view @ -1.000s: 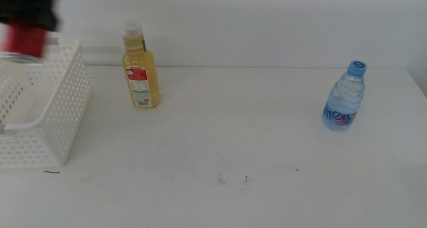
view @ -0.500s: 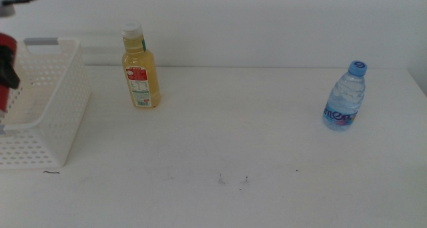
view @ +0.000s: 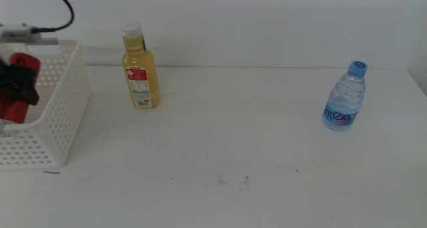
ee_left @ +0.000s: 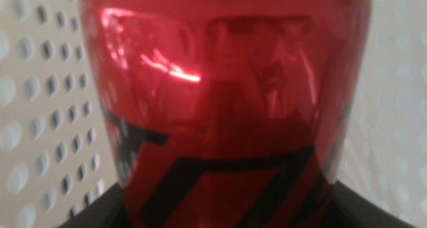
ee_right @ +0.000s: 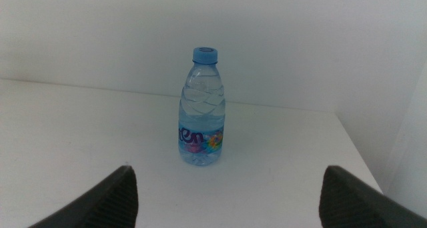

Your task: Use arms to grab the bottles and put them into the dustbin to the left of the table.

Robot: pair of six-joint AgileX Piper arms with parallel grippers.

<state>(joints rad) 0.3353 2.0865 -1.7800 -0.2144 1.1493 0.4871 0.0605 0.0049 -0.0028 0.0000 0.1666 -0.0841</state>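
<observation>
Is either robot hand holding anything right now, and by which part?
The left hand grips the red can around its body, inside the basket. The right hand holds nothing.

water bottle [ee_right: 201,111]: label with partly legible letters "en", rest turned away. yellow-liquid bottle [view: 140,68]: red and white label, print too small to read. red can [ee_left: 227,101]: no legible text.

Red can [view: 15,88] inside white basket [view: 63,108]; yellow bottle [view: 140,68] and water bottle [view: 345,98] upright on table [view: 233,135].
</observation>
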